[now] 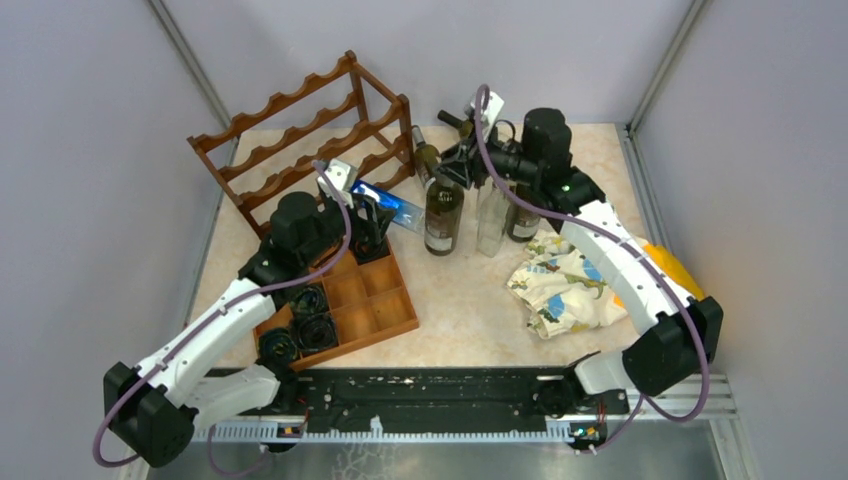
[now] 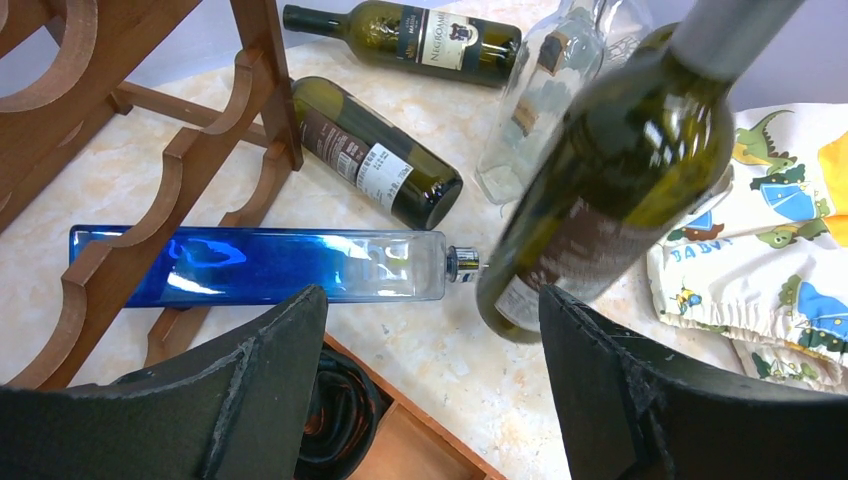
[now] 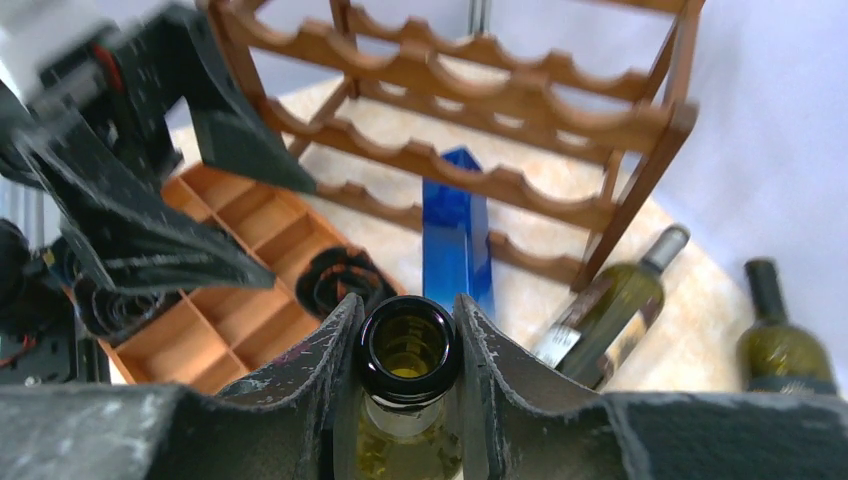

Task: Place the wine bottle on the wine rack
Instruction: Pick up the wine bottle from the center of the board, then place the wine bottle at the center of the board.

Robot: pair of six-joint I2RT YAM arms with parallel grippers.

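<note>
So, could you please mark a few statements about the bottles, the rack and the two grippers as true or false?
1. The right gripper is shut on the neck of a green bottle. True.
2. The left gripper holds the blue bottle. False: it is open and empty, and the blue bottle lies on its side beyond it.
3. Two bottles rest in the top tier of the wine rack. False: the top tier is empty.
4. A dinosaur-print cloth lies on the table. True.

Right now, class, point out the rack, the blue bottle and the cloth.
rack [image 2: 262, 70], left wrist view, upright post.
blue bottle [image 2: 260, 262], left wrist view, body.
cloth [image 1: 565, 285], top view, centre.
</note>
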